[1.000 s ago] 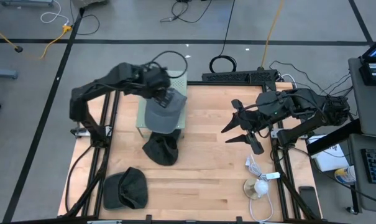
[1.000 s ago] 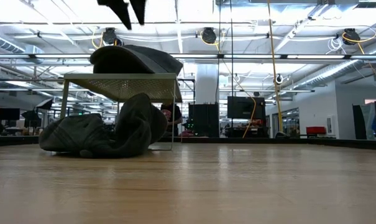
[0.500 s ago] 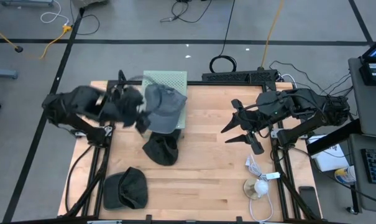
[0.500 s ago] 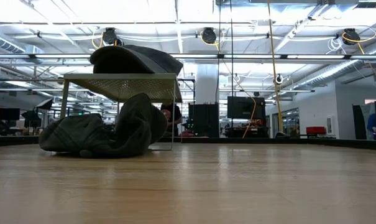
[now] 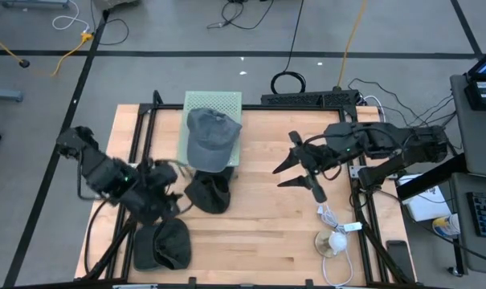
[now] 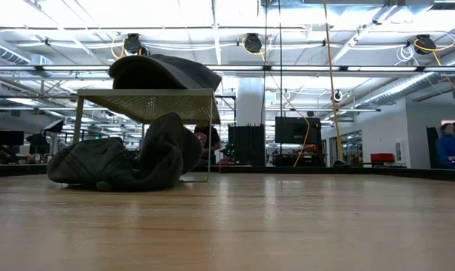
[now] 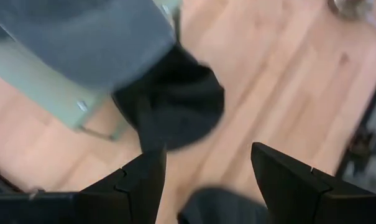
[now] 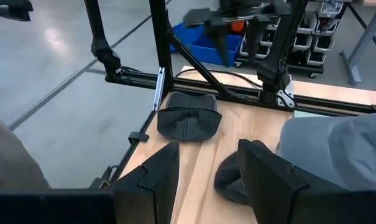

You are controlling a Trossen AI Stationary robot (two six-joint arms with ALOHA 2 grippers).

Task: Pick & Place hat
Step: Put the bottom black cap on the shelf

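low view, level across the wooden table top (image 6: 235,226).

- pale green mesh stand (image 6: 147,102) on thin legs, left of centre, standing on the table.
- grey hat (image 6: 163,72) lies on top of the stand, its brim sloping down toward the right edge.
- dark hat (image 6: 129,159) lies crumpled on the table in front of the stand's legs, slumped, its highest part reaching up near the stand's underside.
- rest of the table top to the right is bare wood.
- behind: large hall with ceiling beams and round lamps (image 6: 253,42), a yellow cable (image 6: 331,75) hanging down, dark monitors.
- a person (image 6: 447,145) in blue stands at far right edge.
- no arm or gripper in this view.
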